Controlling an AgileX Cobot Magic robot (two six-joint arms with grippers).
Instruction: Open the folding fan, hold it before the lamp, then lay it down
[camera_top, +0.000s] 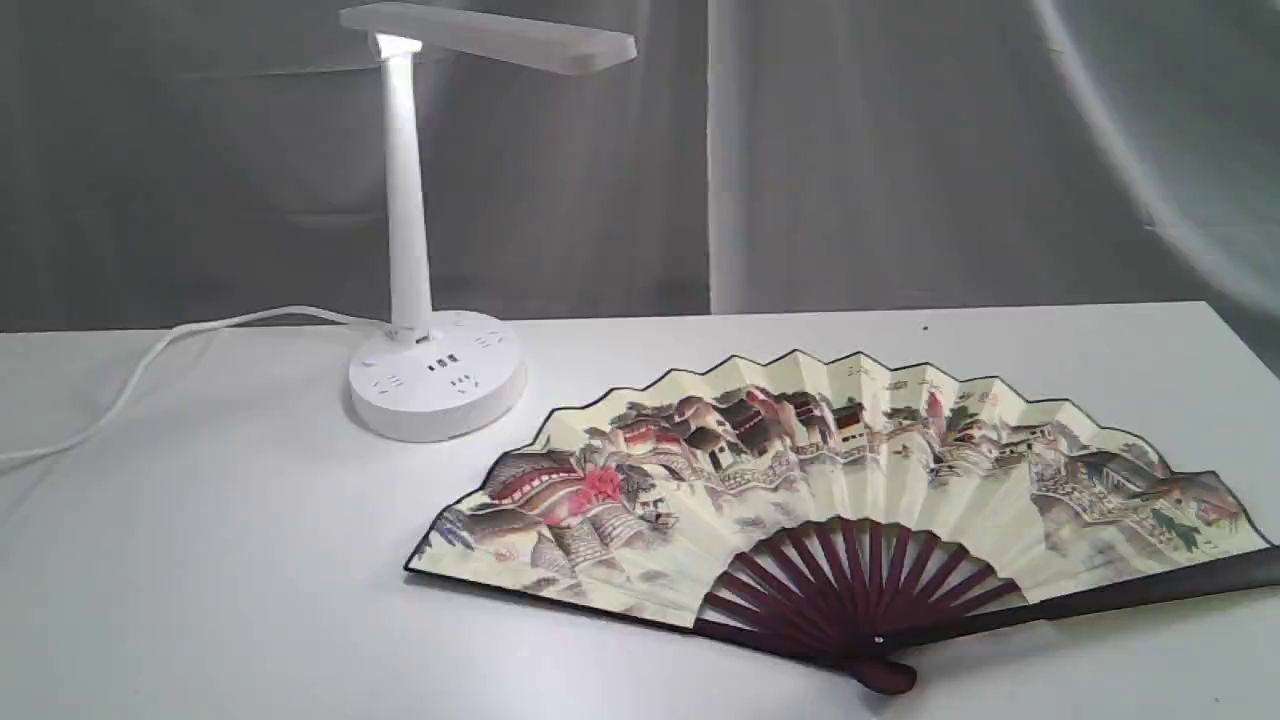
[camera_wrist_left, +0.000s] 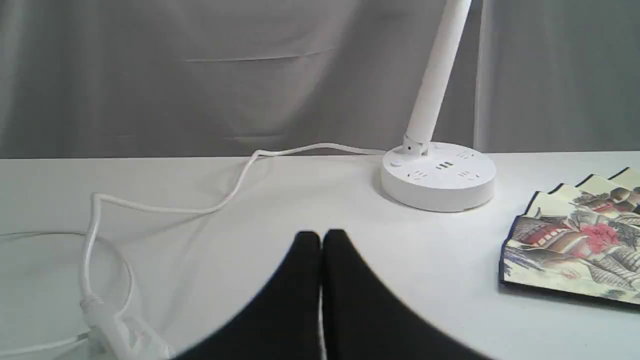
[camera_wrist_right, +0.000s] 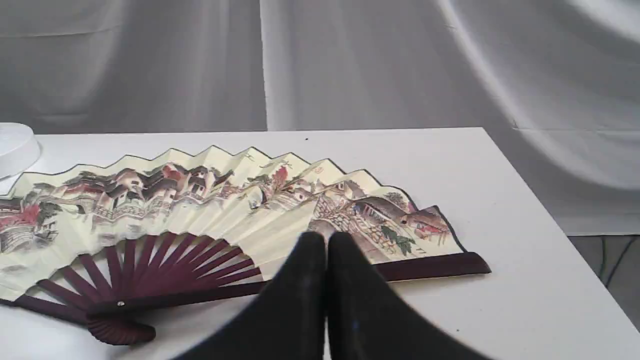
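Here the folding fan (camera_wrist_right: 225, 200) lies spread before the right gripper (camera_wrist_right: 326, 239)

We find no text, brand, number or sign that we can read. The fan (camera_top: 860, 470) carries a few small dark strokes (camera_top: 868, 373) close to its zigzag top edge. They look like brushed writing. A tiny reddish mark (camera_top: 985, 398) sits just beside them, on the side away from the lamp (camera_top: 408, 200). Both are too small and blurred for us to make out. The lamp's round base shows sockets and dark slots, but no label we can read.
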